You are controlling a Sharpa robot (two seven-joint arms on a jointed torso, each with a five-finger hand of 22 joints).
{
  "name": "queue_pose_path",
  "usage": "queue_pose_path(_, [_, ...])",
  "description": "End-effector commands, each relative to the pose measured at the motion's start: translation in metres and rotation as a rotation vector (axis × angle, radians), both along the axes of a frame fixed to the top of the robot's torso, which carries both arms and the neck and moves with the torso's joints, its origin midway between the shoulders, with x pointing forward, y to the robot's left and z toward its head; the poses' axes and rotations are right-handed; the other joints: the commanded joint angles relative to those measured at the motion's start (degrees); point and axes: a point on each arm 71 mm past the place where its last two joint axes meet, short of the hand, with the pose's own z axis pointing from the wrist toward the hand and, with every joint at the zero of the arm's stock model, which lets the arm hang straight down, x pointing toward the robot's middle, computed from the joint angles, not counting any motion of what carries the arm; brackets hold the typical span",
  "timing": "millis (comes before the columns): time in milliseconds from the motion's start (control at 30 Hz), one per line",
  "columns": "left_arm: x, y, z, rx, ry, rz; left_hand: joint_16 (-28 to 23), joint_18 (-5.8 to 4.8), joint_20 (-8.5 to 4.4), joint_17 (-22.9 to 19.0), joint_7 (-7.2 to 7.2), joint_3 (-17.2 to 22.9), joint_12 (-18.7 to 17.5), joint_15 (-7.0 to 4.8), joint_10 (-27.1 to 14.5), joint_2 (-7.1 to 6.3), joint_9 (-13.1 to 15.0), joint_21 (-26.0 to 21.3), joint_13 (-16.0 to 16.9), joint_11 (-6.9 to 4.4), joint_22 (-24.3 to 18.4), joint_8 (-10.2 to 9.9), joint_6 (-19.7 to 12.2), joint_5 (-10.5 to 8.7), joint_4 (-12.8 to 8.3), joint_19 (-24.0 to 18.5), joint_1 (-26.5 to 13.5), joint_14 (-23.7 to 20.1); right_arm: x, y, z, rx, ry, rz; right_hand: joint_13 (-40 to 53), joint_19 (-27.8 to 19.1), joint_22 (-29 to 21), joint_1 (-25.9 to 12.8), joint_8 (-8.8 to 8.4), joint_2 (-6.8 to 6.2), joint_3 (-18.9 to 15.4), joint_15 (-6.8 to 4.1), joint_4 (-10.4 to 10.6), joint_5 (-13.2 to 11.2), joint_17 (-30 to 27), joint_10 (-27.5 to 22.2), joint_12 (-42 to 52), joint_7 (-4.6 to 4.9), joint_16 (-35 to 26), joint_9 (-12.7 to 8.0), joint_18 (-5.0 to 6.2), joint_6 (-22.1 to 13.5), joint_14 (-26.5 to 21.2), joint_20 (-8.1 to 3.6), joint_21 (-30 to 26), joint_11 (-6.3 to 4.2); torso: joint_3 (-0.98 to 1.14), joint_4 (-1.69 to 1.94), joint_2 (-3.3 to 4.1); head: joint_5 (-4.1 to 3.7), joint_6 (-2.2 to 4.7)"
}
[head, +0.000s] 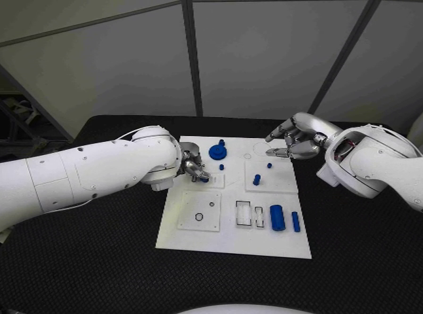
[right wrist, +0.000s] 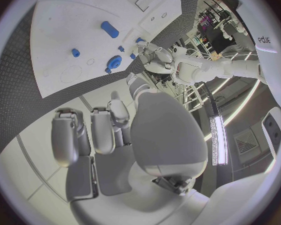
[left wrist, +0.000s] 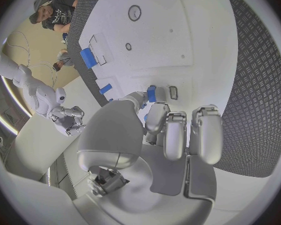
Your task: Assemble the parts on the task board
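the white task board (head: 232,242) lay in the middle of the black bench (head: 363,261). six blue parts could be counted on it in the head view: a round knobbed part (head: 218,153) near its far edge, a tiny peg (head: 221,167) just below that, two small pegs (head: 257,179) (head: 267,165) in the middle right panel, and a thick cylinder (head: 277,218) with a thin bar (head: 296,222) beside it near the near right corner.

the left hand (head: 194,167) sat over the board's left side, its fingers (left wrist: 152,96) pinching a further small blue part (left wrist: 151,93) at their tips; the left wrist view showed this part held just above the board, next to a small rectangular recess (left wrist: 173,92).

the right hand (head: 296,137) hovered over the board's far right corner, apart from every part, with nothing in it and its fingers (right wrist: 102,130) loosely curled but spread.

the left arm (head: 89,173) covered the board's left edge. grey wall panels (head: 258,52) stood behind the bench.
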Motion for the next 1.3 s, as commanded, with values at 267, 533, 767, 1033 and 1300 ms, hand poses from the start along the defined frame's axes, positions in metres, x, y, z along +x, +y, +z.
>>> queue_pose_path(267, [-0.002, -0.004, -0.004, 0.027, 0.030, -0.026, 0.2, -0.57, -0.01, 13.5, -0.09, 10.5, -0.2, -0.44, 0.1, 0.50, 0.1, 0.2, 4.0, -0.18, 4.5, 0.2, 0.3, 0.01, -10.0, 0.1, 0.1, 5.5, 0.000, 0.002, 0.001, -0.001, -0.005, 0.013, -0.1, 1.1, 7.0, 0.0, -0.08, 0.24, 0.0, -0.19, 0.4, 0.2, 0.0, 0.2, 0.0, 0.16, -0.4, 0.0, 0.68, 0.3, 2.0, -0.11, -0.2, -0.14, -0.02, 0.03, 0.03, -0.05, -0.09])
queue_pose_path(533, [0.000, -0.009, -0.004, 0.028, 0.031, -0.034, 0.3, -0.57, -0.01, 13.5, -0.05, 10.6, -0.1, -0.42, 0.2, 0.55, 0.1, 0.2, 4.1, -0.13, 4.5, 0.2, 0.3, 0.05, -10.0, 0.1, -0.2, 5.6, -0.001, 0.003, 0.001, -0.002, -0.005, 0.015, -0.1, 1.1, 6.9, 0.0, -0.11, 0.28, 0.0, -0.20, 0.5, 0.2, 0.0, 0.1, -0.1, 0.16, -0.4, 0.0, 0.70, 0.3, 2.0, -0.11, -0.3, -0.14, 0.03, -0.05, 0.05, 0.04, -0.24])
queue_pose_path(767, [0.003, -0.011, -0.005, 0.034, 0.046, -0.034, 0.4, -0.62, 0.00, 13.7, -0.39, 10.3, 0.1, -0.47, 0.6, 1.55, 0.8, 0.3, 4.3, -0.28, 4.8, 0.3, 1.0, -2.77, -8.1, 0.2, -3.5, 5.6, -0.001, 0.003, 0.001, -0.002, -0.006, 0.014, -0.1, 1.1, 6.9, 0.0, -0.11, 0.28, 0.0, -0.20, 0.5, 0.2, 0.0, 0.1, -0.1, 0.16, -0.4, 0.0, 0.70, 0.3, 2.0, -0.11, -0.3, -0.14, 0.02, -0.01, 0.02, -0.03, -0.37])
queue_pose_path(1033, [0.004, -0.013, -0.006, 0.045, 0.061, -0.041, 0.6, -0.66, -0.16, 13.8, -0.92, 8.9, 0.5, -0.74, 0.8, 1.47, 1.3, 0.3, 4.6, -0.57, 5.0, 0.3, 1.5, -6.91, -6.1, 0.3, -6.0, 5.7, -0.001, 0.003, 0.002, -0.002, -0.006, 0.014, -0.1, 1.1, 6.9, 0.0, -0.11, 0.28, 0.0, -0.20, 0.5, 0.2, 0.0, 0.1, -0.1, 0.16, -0.4, 0.0, 0.70, 0.3, 2.0, -0.11, -0.3, -0.14, -0.01, -0.01, 0.02, -0.11, -0.49])
queue_pose_path(1300, [0.006, -0.012, -0.007, 0.050, 0.064, -0.035, 0.8, -0.72, -0.40, 14.0, -1.09, 7.1, 0.8, -0.93, 1.0, 1.15, 1.4, 0.4, 5.0, -0.76, 5.3, 0.0, 2.0, -12.02, -3.9, 0.4, -7.5, 5.7, -0.001, 0.003, 0.002, -0.002, -0.007, 0.015, -0.2, 1.0, 6.8, 0.0, -0.12, 0.28, 0.0, -0.20, 0.5, 0.2, -0.1, 0.1, -0.2, 0.16, -0.5, 0.0, 0.72, 0.3, 2.0, -0.11, -0.3, -0.14, -0.01, 0.02, 0.01, -0.09, -0.56])
